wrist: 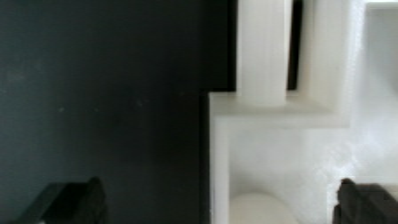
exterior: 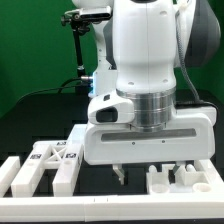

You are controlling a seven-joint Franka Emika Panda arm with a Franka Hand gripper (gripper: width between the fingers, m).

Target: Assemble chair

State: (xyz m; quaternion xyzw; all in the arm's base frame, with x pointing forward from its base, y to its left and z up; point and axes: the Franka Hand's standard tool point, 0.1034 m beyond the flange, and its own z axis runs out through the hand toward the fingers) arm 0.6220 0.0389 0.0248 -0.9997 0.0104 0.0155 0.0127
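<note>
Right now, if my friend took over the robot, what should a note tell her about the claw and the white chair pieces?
Gripper: the two-finger gripper is open, holding nothing, hanging low over the black table with a white blocky plastic part under it.
Parts: white plastic pieces with black-and-white square tags lie at the exterior view's left; a white plastic piece with knobs on top lies at its right.
Done: no finished chair shows; the pieces look loose.
Left: probably grab a piece, then all the joining.
</note>
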